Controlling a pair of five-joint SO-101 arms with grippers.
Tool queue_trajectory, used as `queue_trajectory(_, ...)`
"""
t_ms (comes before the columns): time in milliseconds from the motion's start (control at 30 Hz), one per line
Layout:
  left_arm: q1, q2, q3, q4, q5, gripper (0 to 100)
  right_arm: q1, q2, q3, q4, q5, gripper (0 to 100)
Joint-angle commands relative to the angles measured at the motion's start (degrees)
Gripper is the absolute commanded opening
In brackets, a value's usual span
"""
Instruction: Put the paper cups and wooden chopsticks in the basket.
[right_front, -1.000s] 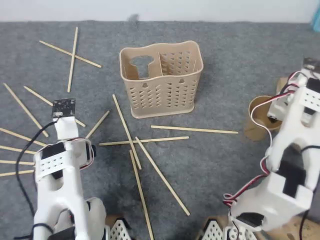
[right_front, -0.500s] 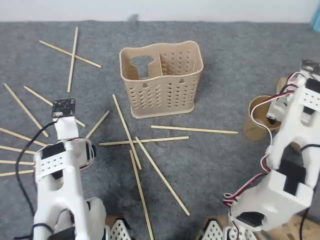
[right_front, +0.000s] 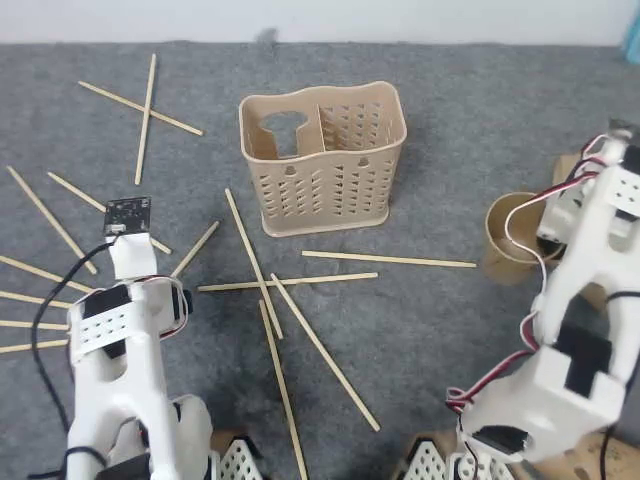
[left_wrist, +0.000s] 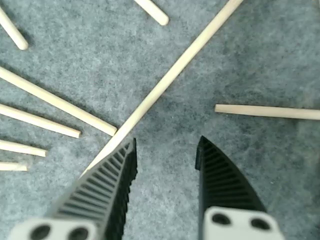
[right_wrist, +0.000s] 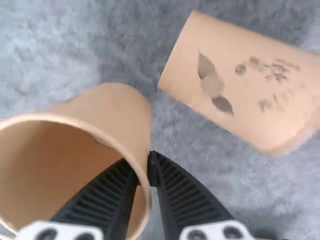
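The tan perforated basket (right_front: 325, 160) stands upright at the table's back centre. Several wooden chopsticks (right_front: 338, 278) lie scattered on the grey mat, left of and in front of it. My right gripper (right_wrist: 145, 170) is shut on the rim of a brown paper cup (right_wrist: 70, 167), one finger inside and one outside; in the high view that cup (right_front: 510, 237) is at the right, open side up. A second paper cup (right_wrist: 247, 107) lies on its side just beyond. My left gripper (left_wrist: 165, 150) hangs open over the mat, a chopstick (left_wrist: 165, 82) beside its fingertip.
A pale wall edge runs along the back of the mat (right_front: 450, 110). The right arm's white body (right_front: 575, 330) and wires stand over the mat's right side. The left arm (right_front: 125, 340) rises at the front left.
The right gripper has carried its paper cup slightly left. The left arm and the chopsticks stay where they were.
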Motion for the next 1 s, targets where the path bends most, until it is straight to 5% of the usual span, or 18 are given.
queue_trajectory(0, 0.26, -1.76, -0.13, -1.32, -0.53, 18, -0.84, -7.43, -8.09, 5.41, 0.00, 0.6)
queue_trajectory(467, 0.18, -1.76, -0.13, -1.32, -0.53, 18, -10.86, -9.63, -34.29, 6.73, -4.66, 0.6)
queue_trajectory(967, 0.18, -1.76, -0.13, -2.46, -0.53, 18, -38.55, -7.52, -48.79, 1.80, -2.11, 0.6)
